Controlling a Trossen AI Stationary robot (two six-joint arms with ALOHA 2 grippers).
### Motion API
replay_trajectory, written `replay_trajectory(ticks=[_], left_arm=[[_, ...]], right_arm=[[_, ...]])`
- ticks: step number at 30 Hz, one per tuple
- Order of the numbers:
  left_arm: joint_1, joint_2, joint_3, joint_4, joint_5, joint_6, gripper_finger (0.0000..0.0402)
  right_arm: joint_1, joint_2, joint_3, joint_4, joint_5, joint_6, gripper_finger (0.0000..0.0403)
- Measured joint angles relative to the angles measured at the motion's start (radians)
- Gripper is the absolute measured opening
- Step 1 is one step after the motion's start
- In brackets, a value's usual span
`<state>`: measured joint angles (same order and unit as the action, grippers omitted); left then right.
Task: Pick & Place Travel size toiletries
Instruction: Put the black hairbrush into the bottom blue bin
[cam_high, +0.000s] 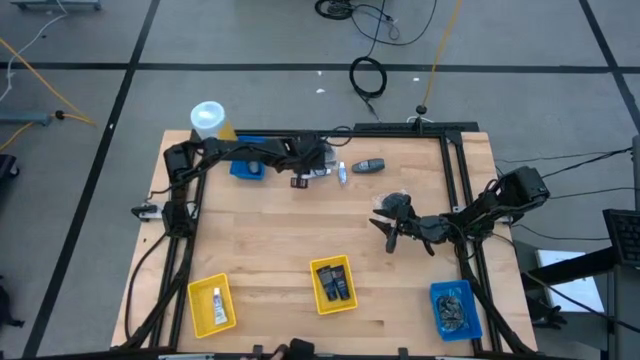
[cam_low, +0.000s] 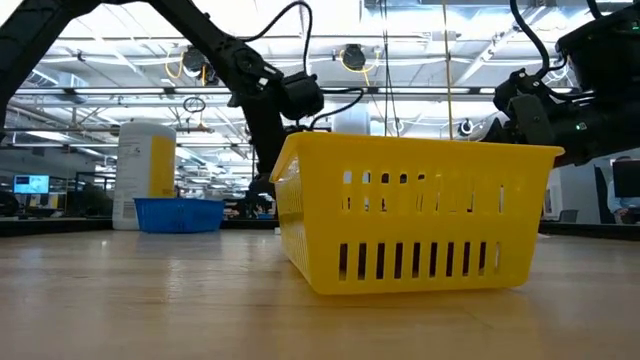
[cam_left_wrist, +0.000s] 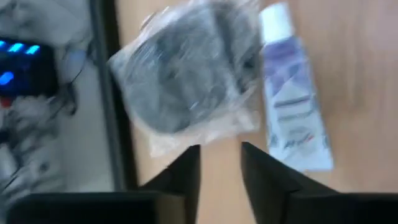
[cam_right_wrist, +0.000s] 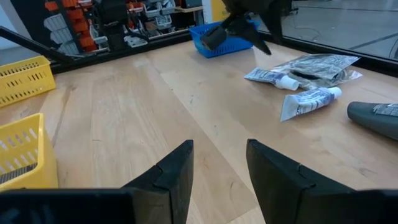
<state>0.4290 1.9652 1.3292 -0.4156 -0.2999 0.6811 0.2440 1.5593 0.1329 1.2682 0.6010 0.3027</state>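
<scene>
In the left wrist view my left gripper (cam_left_wrist: 219, 149) is open, its fingertips just short of the edge of a grey clear-wrapped packet (cam_left_wrist: 186, 81) lying flat on the table. A thin white tube (cam_left_wrist: 292, 93) lies beside the packet. The high view shows this gripper (cam_high: 322, 165) near the table's far edge, with the tube (cam_high: 343, 172) and a small dark bottle (cam_high: 370, 165) to its right. My right gripper (cam_high: 393, 228) is open over bare wood right of the table's middle. Its wrist view (cam_right_wrist: 221, 146) shows the packet (cam_right_wrist: 317, 67), two tubes (cam_right_wrist: 308, 99) and the bottle (cam_right_wrist: 376, 118) farther off.
A blue tray (cam_high: 247, 168) lies under the left arm, beside the white-and-yellow canister (cam_high: 208, 118). Along the near edge stand a yellow tray (cam_high: 212, 303) holding a tube, a yellow tray (cam_high: 333, 284) holding dark bottles, and a blue tray (cam_high: 455, 308) holding grey packets. Bare wood lies between.
</scene>
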Motion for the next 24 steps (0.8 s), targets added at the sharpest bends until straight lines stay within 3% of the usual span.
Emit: replay_trajectory(ticks=[4,8,11,16,24], left_arm=[[0.041,0.005,-0.013,0.011,0.177,0.025,0.0197],[0.069,0.017,-0.013,0.072,0.201,-0.013,0.0263],[0.084,0.03,-0.012,0.089,0.248,0.019,0.0283],[0.089,0.061,-0.012,0.169,0.26,0.037,0.0269],[0.106,0.09,-0.012,0.173,0.282,0.016,0.0172]], right_arm=[[0.0,0.0,0.0,-0.004,0.0,0.011,0.0141],[0.0,0.0,0.0,-0.006,0.0,0.019,0.0141],[0.0,0.0,0.0,-0.004,0.0,0.019,0.0141],[0.0,0.0,0.0,-0.003,0.0,0.029,0.0141],[0.0,0.0,0.0,0.005,0.0,0.029,0.0141]])
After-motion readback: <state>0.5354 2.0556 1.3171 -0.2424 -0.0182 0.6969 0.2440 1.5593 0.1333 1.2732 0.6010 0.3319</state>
